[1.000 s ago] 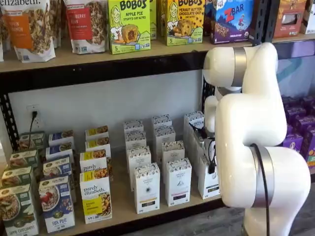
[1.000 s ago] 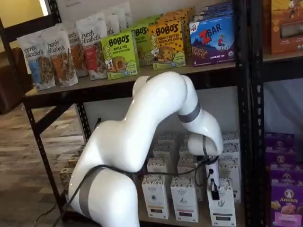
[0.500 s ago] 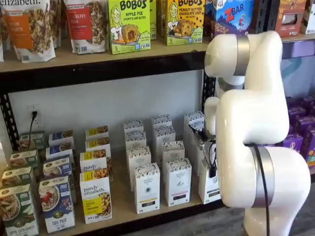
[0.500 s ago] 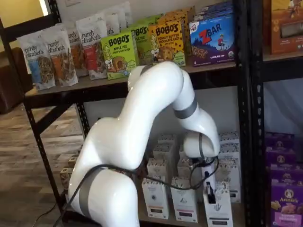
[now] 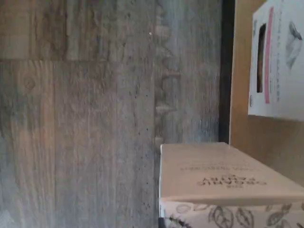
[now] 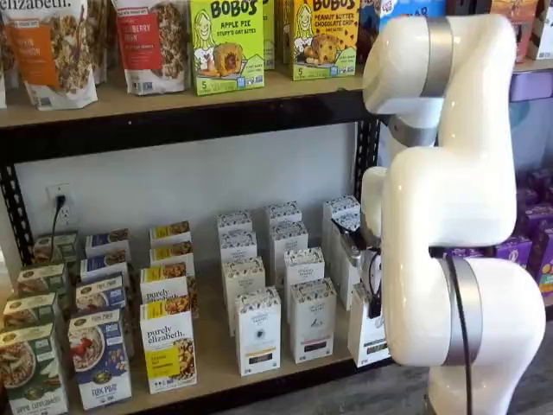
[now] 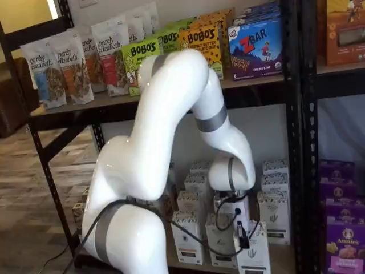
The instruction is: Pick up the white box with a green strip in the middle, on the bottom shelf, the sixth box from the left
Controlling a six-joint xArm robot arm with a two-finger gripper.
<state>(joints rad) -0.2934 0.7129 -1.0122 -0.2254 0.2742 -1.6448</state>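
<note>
Claw (image 7: 244, 237) of mine grips the tall narrow white box (image 7: 254, 251); I pull it straight out, clear of the neighbouring white carton (image 7: 272, 211).

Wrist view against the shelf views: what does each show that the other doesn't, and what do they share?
Only the wrist view: a close look at the white box's side panel with its printed lettering, and a white carton with a pink stripe.
Only the shelf views: the white arm, the gripper closed on the white box, and the Bobo's boxes on the shelf above.
Shared: the white box and the bottom shelf.
</note>
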